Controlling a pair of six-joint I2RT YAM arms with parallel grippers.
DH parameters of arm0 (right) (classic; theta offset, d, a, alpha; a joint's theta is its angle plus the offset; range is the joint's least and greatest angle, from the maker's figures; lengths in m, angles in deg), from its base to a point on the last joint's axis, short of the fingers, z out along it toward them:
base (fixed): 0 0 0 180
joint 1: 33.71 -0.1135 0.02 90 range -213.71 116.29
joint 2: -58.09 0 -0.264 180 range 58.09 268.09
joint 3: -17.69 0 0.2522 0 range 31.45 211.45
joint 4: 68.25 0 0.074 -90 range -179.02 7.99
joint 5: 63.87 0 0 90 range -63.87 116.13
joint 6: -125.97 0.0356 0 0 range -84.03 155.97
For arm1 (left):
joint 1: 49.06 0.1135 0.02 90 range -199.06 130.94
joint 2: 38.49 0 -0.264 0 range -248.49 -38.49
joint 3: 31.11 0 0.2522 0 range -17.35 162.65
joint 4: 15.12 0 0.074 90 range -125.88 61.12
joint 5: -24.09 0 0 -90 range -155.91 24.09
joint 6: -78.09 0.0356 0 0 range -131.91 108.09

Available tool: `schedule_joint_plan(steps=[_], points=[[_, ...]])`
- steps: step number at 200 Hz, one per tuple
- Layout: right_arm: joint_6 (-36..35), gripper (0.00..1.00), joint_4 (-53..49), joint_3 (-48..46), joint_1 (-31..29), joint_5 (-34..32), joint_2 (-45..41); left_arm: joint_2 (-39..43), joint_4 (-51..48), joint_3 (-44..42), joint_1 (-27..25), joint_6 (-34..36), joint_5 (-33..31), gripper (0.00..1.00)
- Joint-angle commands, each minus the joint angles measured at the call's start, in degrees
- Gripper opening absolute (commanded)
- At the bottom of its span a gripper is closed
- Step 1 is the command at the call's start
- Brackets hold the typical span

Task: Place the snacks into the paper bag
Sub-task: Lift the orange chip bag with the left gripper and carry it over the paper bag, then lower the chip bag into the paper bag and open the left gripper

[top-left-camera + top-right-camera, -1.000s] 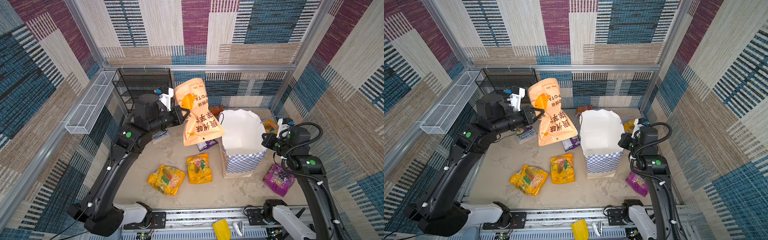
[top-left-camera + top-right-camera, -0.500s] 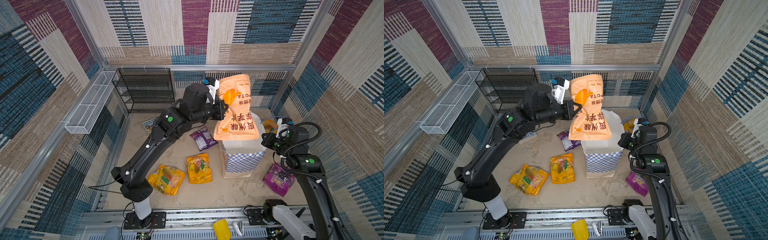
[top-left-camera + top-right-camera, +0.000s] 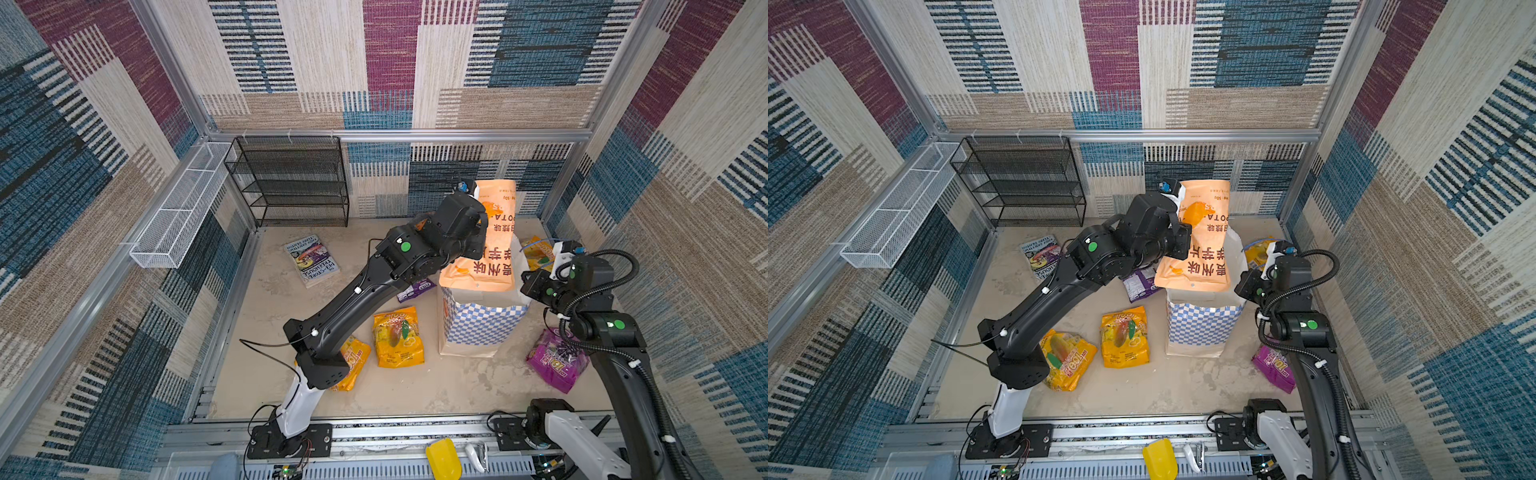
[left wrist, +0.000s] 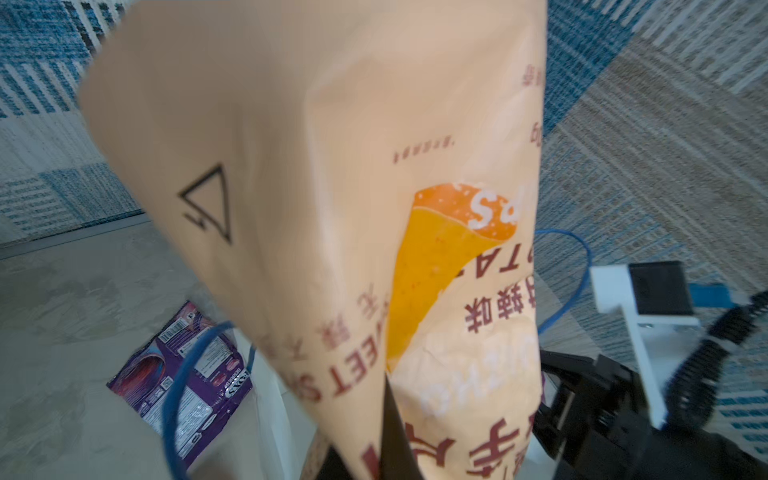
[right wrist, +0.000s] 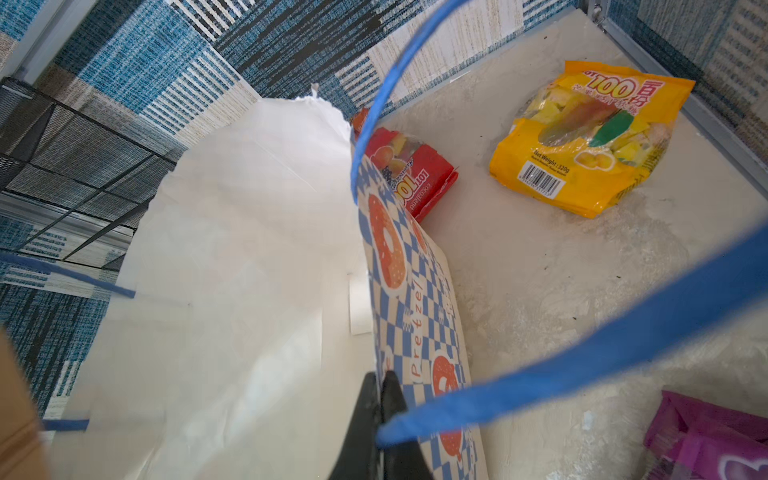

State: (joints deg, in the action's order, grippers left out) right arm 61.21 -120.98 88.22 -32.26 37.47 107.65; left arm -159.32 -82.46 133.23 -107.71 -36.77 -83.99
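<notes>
Swung across from the left of the cell within the last second, the left gripper (image 3: 1185, 243) now sits beside the mouth of the paper bag (image 3: 482, 324), jaws clenched on the upper part of the pale orange packet (image 3: 486, 262). This packet hangs lengthwise over the white opening. Its lower edge is about level with the rim, and whether it has entered cannot be told. By this reading the carry is done and only lowering and release remain for this item. The left arm (image 3: 365, 291) stretches diagonally from its base at the front rail, its forearm passing over a small purple packet (image 3: 415, 286). The right gripper (image 5: 380, 399) is pinched shut on the bag's checked side wall, apparently steadying it, with its arm bent beside the bag. On the floor outside the bag lie three yellow packets (image 3: 398, 337), two purple packets (image 3: 557, 365), a red packet (image 5: 411, 174) behind the bag, and a book (image 3: 312, 259).
</notes>
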Motion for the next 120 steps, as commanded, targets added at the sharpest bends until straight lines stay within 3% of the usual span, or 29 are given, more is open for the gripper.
schedule_joint_plan(steps=[1,59,120], points=[[1.2,0.0,2.8,-0.3,-0.1,-0.4,-0.1,-1.9,0.6,1.5,-0.4,2.2,-2.3,0.07],[2.5,0.0,3.6,-0.2,-0.4,-1.8,-0.4,-0.5,-0.8,-3.3,-4.1,1.4,-4.0,0.06],[5.5,0.0,5.8,-1.3,-2.0,-3.0,-0.7,-0.2,-6.5,-3.2,-4.3,-6.4,-4.0,0.06]])
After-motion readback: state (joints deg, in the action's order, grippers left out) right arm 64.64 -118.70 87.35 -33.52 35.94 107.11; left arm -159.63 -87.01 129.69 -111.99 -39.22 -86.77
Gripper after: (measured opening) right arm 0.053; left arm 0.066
